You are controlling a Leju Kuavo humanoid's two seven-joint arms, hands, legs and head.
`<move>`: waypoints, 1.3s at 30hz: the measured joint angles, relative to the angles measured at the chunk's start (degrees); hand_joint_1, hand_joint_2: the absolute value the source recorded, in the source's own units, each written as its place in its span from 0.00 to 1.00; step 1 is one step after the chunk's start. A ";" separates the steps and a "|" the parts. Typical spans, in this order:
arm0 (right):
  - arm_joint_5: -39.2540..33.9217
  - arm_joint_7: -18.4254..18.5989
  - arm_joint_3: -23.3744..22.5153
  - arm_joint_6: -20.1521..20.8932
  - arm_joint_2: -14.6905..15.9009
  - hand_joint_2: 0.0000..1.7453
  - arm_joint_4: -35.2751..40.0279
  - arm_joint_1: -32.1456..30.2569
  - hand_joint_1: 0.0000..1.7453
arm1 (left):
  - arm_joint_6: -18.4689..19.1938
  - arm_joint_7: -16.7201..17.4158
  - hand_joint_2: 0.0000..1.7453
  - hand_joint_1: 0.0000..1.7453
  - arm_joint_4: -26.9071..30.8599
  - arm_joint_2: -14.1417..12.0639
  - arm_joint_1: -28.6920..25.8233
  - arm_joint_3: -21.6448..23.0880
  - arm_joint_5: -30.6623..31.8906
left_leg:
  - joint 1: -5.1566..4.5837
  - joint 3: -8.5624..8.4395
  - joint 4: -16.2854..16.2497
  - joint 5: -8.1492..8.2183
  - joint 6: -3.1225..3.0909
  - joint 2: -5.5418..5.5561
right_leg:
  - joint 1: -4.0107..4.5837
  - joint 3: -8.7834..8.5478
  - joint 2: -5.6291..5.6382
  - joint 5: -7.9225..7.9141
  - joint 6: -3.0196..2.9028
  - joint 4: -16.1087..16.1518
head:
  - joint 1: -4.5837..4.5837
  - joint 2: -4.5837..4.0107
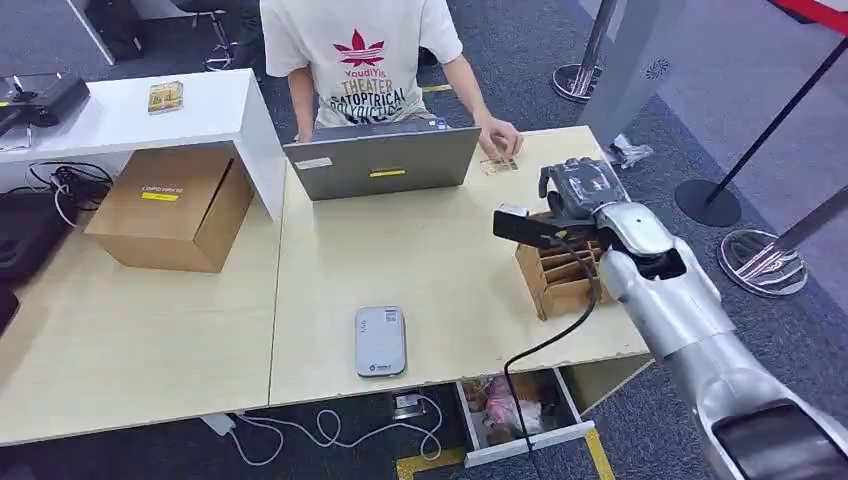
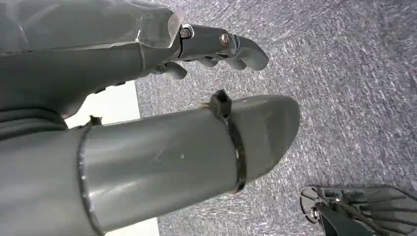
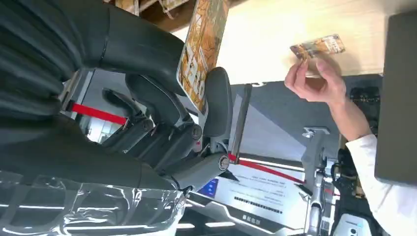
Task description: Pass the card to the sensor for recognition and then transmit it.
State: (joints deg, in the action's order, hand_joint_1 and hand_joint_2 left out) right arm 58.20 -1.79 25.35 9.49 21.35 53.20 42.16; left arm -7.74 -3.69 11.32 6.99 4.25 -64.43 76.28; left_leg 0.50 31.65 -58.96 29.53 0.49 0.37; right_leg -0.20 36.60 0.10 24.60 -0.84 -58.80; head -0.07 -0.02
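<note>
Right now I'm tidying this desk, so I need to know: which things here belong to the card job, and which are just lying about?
Job:
- card, held by right hand
- sensor, the grey pad on the table
- wooden card rack
- person's hand holding another card

Lying about:
- laptop
- cardboard box
- open drawer
- left hand, hanging idle over the floor

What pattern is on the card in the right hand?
Orange-gold print with pale lettering on the card, pinched by the right hand. Right wrist view shows it best.

Silver arm, seemingly dark-fingered robot hand.
</note>
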 joint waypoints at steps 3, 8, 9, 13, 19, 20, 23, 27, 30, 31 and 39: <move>-0.37 0.20 0.04 0.48 -0.13 1.00 0.02 0.90 1.00 | 0.24 -0.02 0.00 0.00 0.00 0.00 -0.01 -0.02 0.41 | 0.00 0.01 0.00 0.00 0.00 0.00 | 0.00 -0.01 0.00 0.00 0.00 0.00 | -0.02 0.00; -1.53 -0.02 0.55 1.70 -1.03 1.00 -1.23 4.03 1.00 | 0.57 -0.04 0.00 0.00 0.00 0.00 0.01 0.00 0.79 | 0.00 0.01 0.00 0.00 0.00 -0.03 | 0.00 0.00 0.05 0.00 0.00 -0.01 | 0.00 0.00; -1.83 -0.24 0.94 1.79 -1.33 1.00 -2.09 5.24 1.00 | 0.61 -0.15 0.00 0.00 0.00 0.00 0.01 0.00 0.85 | 0.00 0.01 0.00 0.00 0.00 -0.04 | 0.00 0.00 0.05 0.00 0.00 -0.01 | 0.00 0.00; -2.95 -1.31 2.34 1.38 -3.45 1.00 -7.25 10.65 1.00 | 0.79 -0.37 0.00 0.00 0.00 0.02 0.05 0.04 1.09 | 0.00 -0.01 0.00 -0.03 0.03 -0.03 | 0.00 0.00 0.04 -0.01 -0.01 -0.01 | 0.02 0.00; -3.39 -0.72 3.67 1.29 -7.13 1.00 -13.88 17.61 1.00 | 0.52 -0.11 0.00 0.00 0.00 0.04 0.11 0.07 0.92 | 0.01 -0.03 0.00 -0.07 0.04 -0.03 | 0.01 0.00 0.05 -0.01 -0.02 -0.04 | 0.00 0.00; -3.39 -0.68 3.91 1.35 -7.74 1.00 -14.80 18.60 1.00 | 0.48 -0.07 0.00 0.00 0.00 0.04 0.11 0.07 0.83 | 0.01 -0.03 0.00 -0.07 0.04 -0.03 | 0.01 0.00 0.05 -0.01 -0.02 -0.04 | -0.02 0.00; -3.45 -0.18 4.26 1.59 -9.44 1.00 -17.45 20.92 1.00 | 0.37 -0.04 0.00 0.00 0.00 0.04 0.11 0.07 0.66 | 0.01 -0.03 0.00 -0.07 0.04 -0.02 | 0.01 0.00 0.05 -0.01 -0.02 -0.04 | 0.00 0.00; -3.41 0.50 4.50 1.25 -11.49 1.00 -20.84 23.26 1.00 | 0.37 0.17 0.00 0.00 0.00 0.04 0.11 0.07 0.63 | 0.01 -0.03 0.00 -0.07 0.04 -0.01 | 0.01 0.00 0.05 -0.01 -0.02 -0.04 | 0.00 0.00; -3.41 0.90 4.57 1.11 -12.59 1.00 -22.49 24.09 1.00 | 0.37 0.42 0.00 0.00 0.00 0.04 0.10 0.07 0.57 | 0.00 -0.04 -0.01 -0.07 0.04 -0.01 | 0.01 0.00 0.05 -0.02 -0.02 -0.04 | -0.02 0.00; -3.41 1.09 4.57 1.11 -12.87 1.00 -23.01 24.30 1.00 | 0.35 0.46 0.00 0.00 0.00 0.04 0.10 0.07 0.57 | 0.00 -0.04 -0.01 -0.07 0.04 -0.01 | 0.01 0.00 0.05 -0.02 -0.02 -0.04 | 0.00 0.00; -3.58 1.16 4.57 0.79 -14.05 1.00 -25.53 25.15 1.00 | 0.31 0.74 0.00 0.00 0.00 0.02 0.11 0.07 0.98 | 0.01 -0.03 -0.02 -0.07 0.04 0.00 | 0.01 0.00 0.04 -0.01 -0.02 -0.03 | 0.00 0.00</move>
State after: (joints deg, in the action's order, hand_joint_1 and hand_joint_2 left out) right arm 54.62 -0.63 29.92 10.27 7.30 27.67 67.31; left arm -7.43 -2.95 11.32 7.02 4.36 -64.37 77.27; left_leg 0.51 31.62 -58.98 29.47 0.53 0.37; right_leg -0.19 36.60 0.14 24.59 -0.86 -58.83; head -0.07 -0.02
